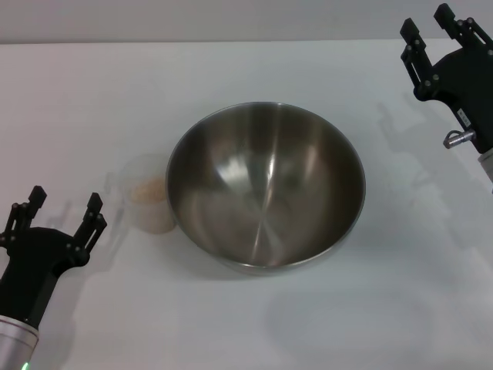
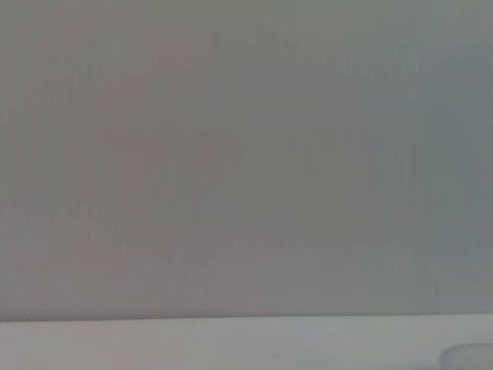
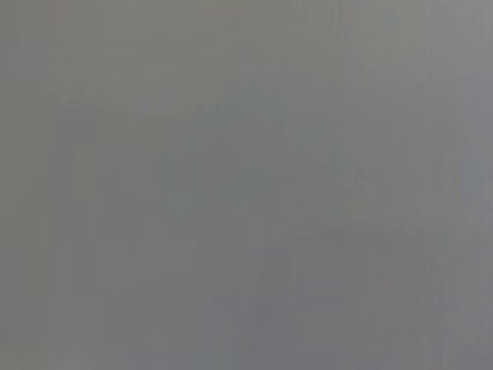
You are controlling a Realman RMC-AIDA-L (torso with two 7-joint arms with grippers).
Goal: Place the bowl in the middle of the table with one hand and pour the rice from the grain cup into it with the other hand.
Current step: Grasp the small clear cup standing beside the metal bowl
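From my remote station I saw the bowl (image 1: 266,189) sitting upright near the middle of the desk (image 1: 400,308), its wide mouth facing straight up and its brushed steel inside holding nothing I could make out. The grain cup (image 1: 150,193) stood upright too, long axis vertical, just beside the bowl on the side toward the desk's left edge, so close that the two seemed to touch, though I could not be sure. Inside the cup lay the rice (image 1: 146,188), a small pale heap at the bottom. I could not tell which way its handle pointed.

The left tool (image 1: 60,213) was near the front left corner of the desk, its two fingers spread apart and empty, pointing toward the far edge, apart from the cup. The right tool (image 1: 428,26) was by the far right corner, fingers likewise spread and gripping nothing, well apart from the bowl.

My left wrist camera caught only a strip of desk and what may have been the cup's rim (image 2: 468,356); the right wrist camera showed plain grey.
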